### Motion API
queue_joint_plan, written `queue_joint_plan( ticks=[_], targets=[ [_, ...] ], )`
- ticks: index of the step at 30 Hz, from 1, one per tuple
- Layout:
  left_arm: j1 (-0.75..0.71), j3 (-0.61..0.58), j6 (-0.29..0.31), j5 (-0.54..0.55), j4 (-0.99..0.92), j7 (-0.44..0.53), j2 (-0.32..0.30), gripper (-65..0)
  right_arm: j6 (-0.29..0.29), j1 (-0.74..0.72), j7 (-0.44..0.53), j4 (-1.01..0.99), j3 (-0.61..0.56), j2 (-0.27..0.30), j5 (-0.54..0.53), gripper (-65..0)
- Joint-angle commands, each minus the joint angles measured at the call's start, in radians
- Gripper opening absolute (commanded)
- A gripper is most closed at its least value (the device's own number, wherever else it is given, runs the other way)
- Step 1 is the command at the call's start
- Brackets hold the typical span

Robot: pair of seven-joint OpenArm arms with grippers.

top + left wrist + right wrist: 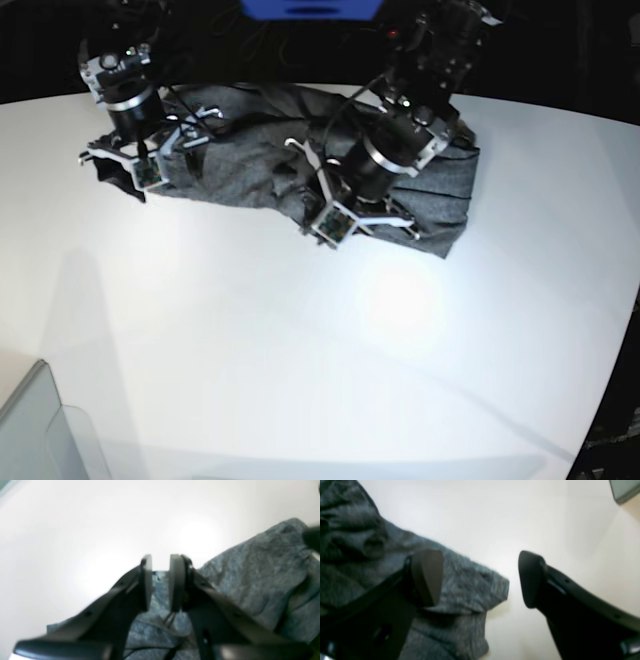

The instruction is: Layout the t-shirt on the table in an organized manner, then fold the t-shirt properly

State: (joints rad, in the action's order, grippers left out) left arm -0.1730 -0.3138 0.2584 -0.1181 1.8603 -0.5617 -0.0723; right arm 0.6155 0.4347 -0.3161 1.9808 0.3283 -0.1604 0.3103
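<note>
While the t-shirt (pixel 300 160) is still one wrinkly heap at the far side of the tabletop (pixel 300 350), I'm nowhere near folding; this is still the laying-out part. My right end effector (pixel 480 580) is spread wide, nothing in it, with a loose flap of grey cloth lying right between the fingers: one pad hangs over the cloth, the other over bare white tabletop just past the flap's edge. So the edge is basically lined up for a pinch.

My left end effector (pixel 161 580) is nearly pressed together, just a narrow gap between the pads. There's cloth under it and behind it, but I honestly can't tell whether any fabric is caught in that gap (the wrist view is pretty blurry).

How I'd do this well: come down with the right one so the pad on the tabletop side slides under the flap, and close on a single layer, not a bunched fold. Then pull outward, away from the heap, keeping low so the shirt drags flat instead of lifting and rolling. Grabbing two layers would probably just move the lump around.

There's a translucent bin (pixel 40 430) at the near corner, well clear of everything.
</note>
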Motion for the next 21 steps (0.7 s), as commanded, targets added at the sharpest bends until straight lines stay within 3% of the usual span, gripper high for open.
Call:
queue_joint_plan(
  ticks=[1,5,9,21],
  targets=[
    [0.007,0.002,-0.003,0.005,0.032,0.022,0.001,-52.6,-0.001,-0.001,0.007,0.022,-0.001,0.003,-0.012,-16.6],
    [-0.003,0.005,-0.005,0.002,0.055,0.021,-0.007,-44.8,-0.001,-0.007,-0.073,0.022,0.004,0.003,-0.024,-15.8],
    [-0.046,0.110,-0.005,0.005,0.043,0.021,-0.036,-33.7,-0.001,-0.007,-0.134,0.021,0.055,0.003,-0.152,-15.7],
    [-0.110,0.460,-0.003,0.005,0.026,0.021,-0.037,-32.8,-0.001,-0.001,-0.168,-0.081,0.065,0.003,-0.184,-15.7]
  ],
)
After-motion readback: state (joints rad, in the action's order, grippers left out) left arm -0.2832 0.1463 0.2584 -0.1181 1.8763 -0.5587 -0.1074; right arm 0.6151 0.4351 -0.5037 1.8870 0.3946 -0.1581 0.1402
